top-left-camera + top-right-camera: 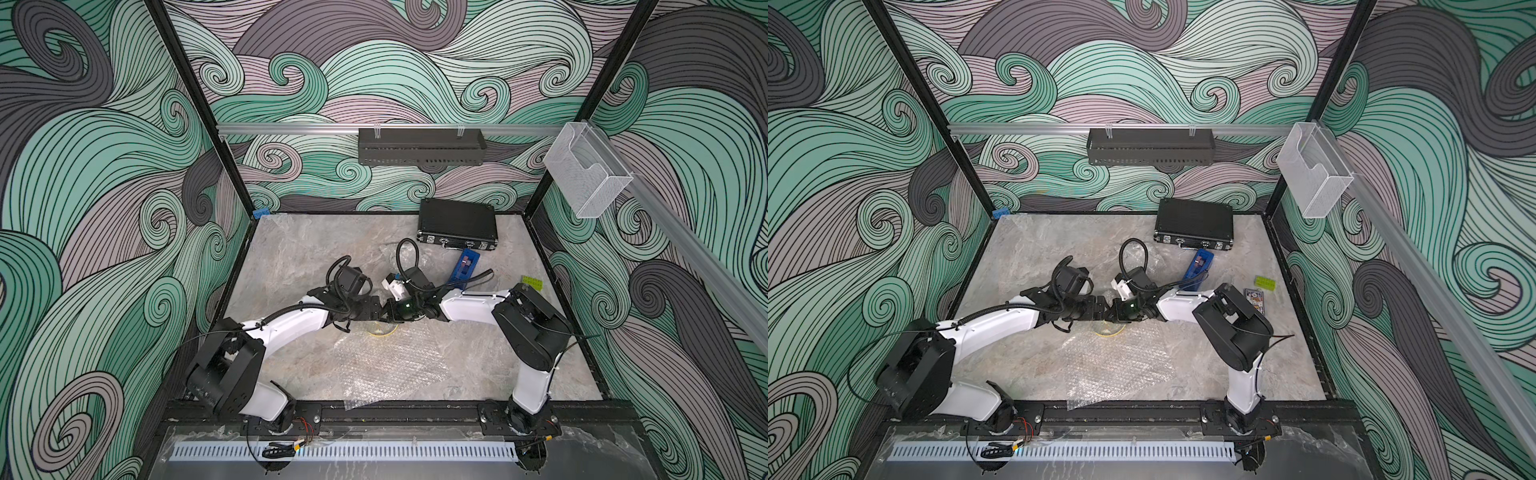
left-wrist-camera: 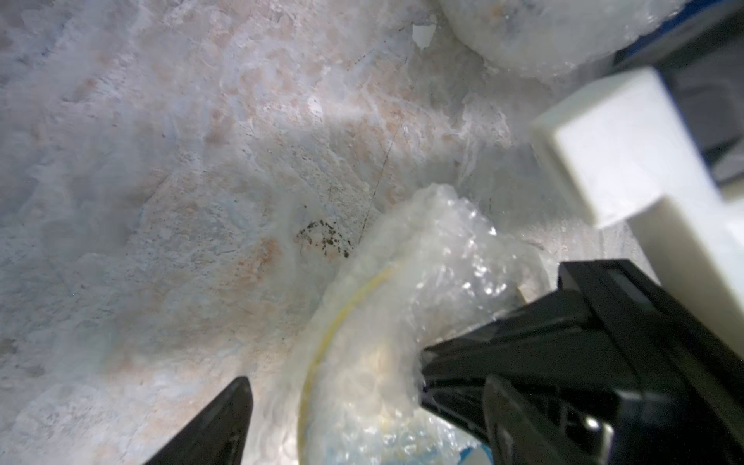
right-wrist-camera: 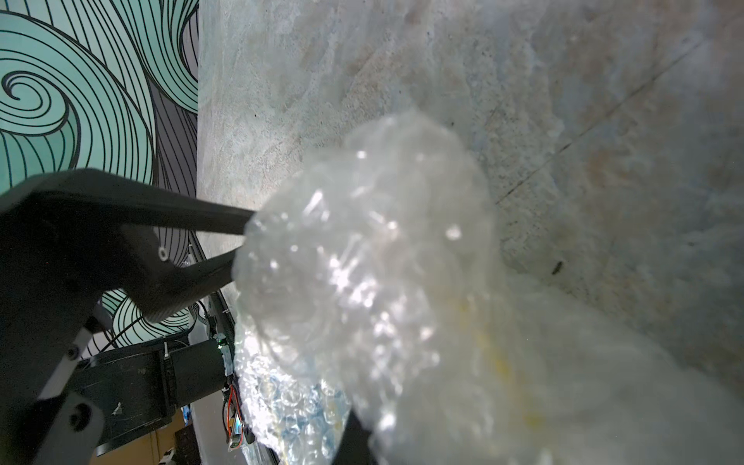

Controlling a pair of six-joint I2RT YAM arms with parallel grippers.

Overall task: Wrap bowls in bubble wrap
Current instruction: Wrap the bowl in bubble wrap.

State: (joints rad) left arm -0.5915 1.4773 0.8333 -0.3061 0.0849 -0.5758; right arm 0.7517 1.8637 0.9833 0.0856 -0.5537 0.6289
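Bubble wrap (image 3: 362,261) is being pinched over the bowl (image 1: 379,331), near the surface's centre, by the clenched right gripper (image 2: 426,362); the left gripper (image 2: 366,390) is being held spread astride it.

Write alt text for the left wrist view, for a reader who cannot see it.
The right gripper pinches bubble wrap bunched over a bowl, whose curved yellow line shows through. The bowl sits on a marbled table; another wrapped bundle lies farther off.
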